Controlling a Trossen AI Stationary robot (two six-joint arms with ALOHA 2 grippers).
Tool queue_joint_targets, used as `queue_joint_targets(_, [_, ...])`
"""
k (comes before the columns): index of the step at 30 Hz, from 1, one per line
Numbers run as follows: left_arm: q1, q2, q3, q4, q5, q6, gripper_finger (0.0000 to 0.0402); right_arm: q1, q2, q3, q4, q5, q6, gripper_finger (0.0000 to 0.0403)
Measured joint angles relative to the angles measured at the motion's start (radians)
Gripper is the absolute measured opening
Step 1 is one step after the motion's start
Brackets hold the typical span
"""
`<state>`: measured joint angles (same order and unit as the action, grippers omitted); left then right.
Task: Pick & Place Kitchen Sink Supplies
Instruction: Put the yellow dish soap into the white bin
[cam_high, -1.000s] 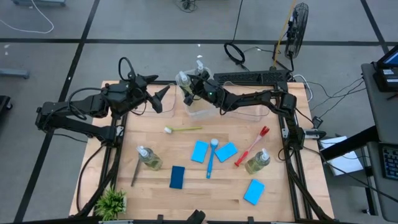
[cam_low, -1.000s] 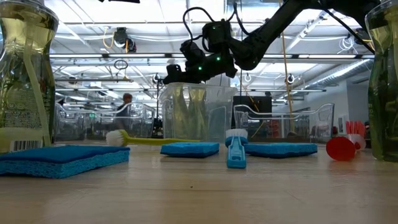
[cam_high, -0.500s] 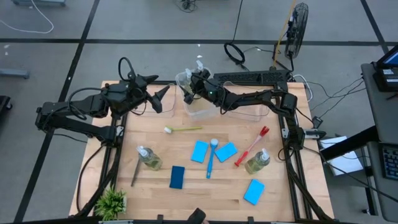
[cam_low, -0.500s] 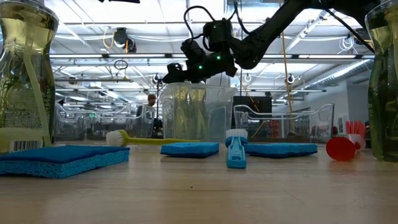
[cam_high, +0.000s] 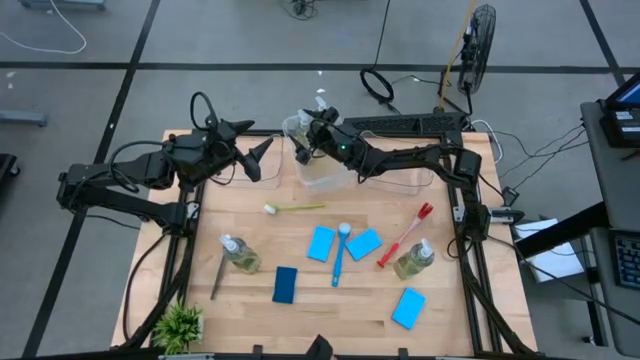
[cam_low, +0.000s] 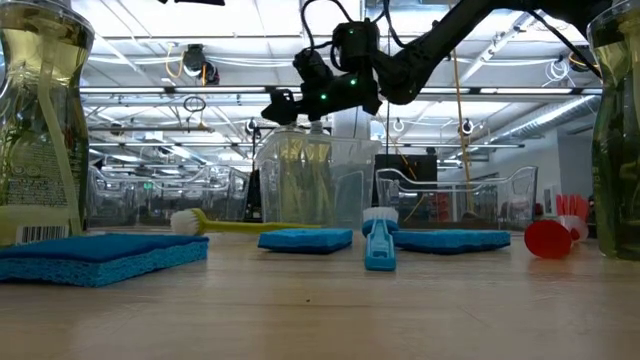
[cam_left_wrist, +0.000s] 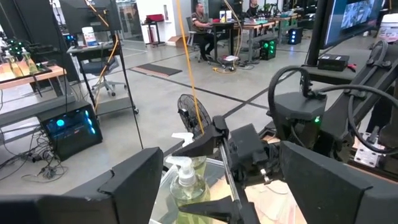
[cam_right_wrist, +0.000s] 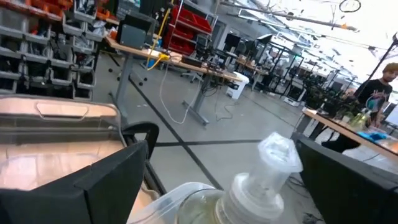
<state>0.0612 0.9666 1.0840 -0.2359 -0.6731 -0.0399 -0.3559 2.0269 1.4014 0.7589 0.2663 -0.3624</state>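
Pump bottles are the matter here, and one bottle sits right at the right gripper, over the far-left corner of the clear bin at the table's 12 o'clock edge. In the high view the bottle lies at about 12 o'clock from the gripper's tips, just beyond them; the right wrist view shows its white pump top between the two spread dark fingers, which look apart rather than clamped, so I judge the bottle released or nearly so. Its long axis looks tilted in that wrist view, though how far I cannot tell. The left gripper, jaws apart, hangs at about 8 o'clock from the bottle, near but clear of it. Of the two, the right arm is plainly the nearer.
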Motion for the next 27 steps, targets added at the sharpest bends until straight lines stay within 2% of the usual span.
queue_joint_targets(9, [0.0,0.0,0.0,0.0,0.002,-0.003,0.0306,0.03,-0.069,-0.001,-0.02,0.103,-0.118,0.0393])
queue_joint_targets(17, [0.0,0.0,0.0,0.0,0.003,-0.003,0.0322,0.058,-0.181,-0.001,-0.101,0.101,-0.156,0.0393])
queue_joint_targets(21, [-0.001,0.0,0.0,0.0,0.003,-0.025,0.0327,0.07,-0.268,-0.001,-0.254,0.102,-0.156,0.0393])
queue_joint_targets(27, [-0.005,0.0,0.0,0.001,0.011,-0.029,0.0323,0.083,-0.41,-0.001,-0.61,0.1,-0.161,0.0393])
